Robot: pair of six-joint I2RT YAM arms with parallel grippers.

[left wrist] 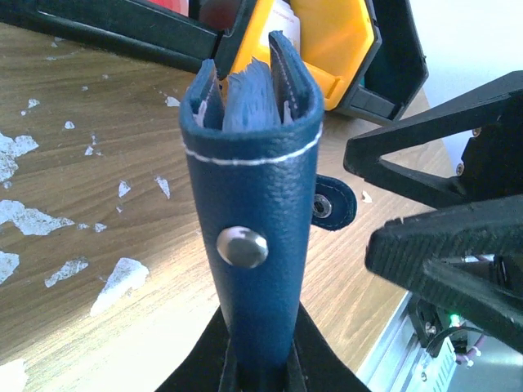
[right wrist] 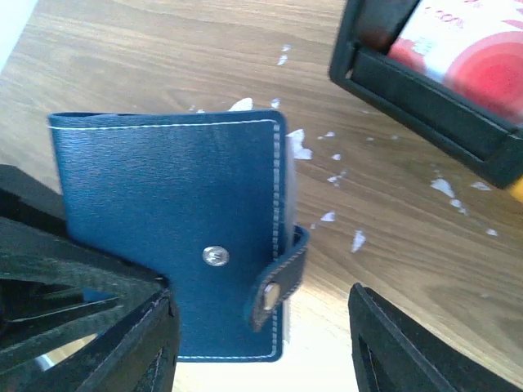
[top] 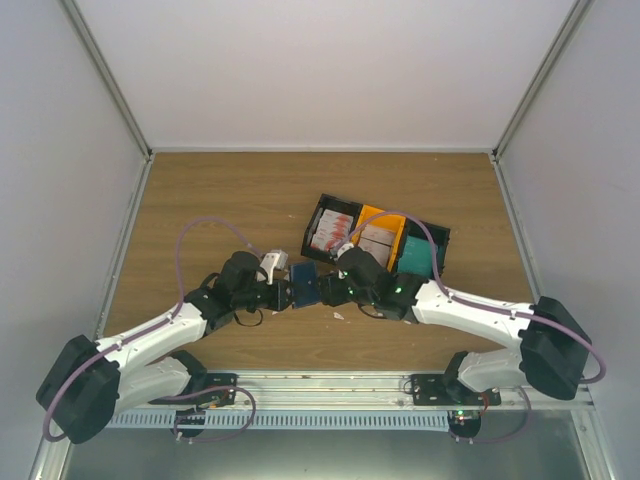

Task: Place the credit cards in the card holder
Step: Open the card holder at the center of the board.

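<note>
Firmly, the left gripper [left wrist: 257, 363] pinches a dark navy leather folding card holder [left wrist: 253, 188] — the right gripper [right wrist: 261, 339] spread beside it. Red-and-white plastic cards [right wrist: 466, 49] sit in a black tray [right wrist: 425, 102] nearby.

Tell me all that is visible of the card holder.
The card holder is a dark blue folding wallet of grained, leather-like material with white stitching and a metal snap stud. Its strap tab hangs unfastened. Paler blue sleeves show at its slightly parted edge. The left tool clamps one end, holding it over the table.
</note>
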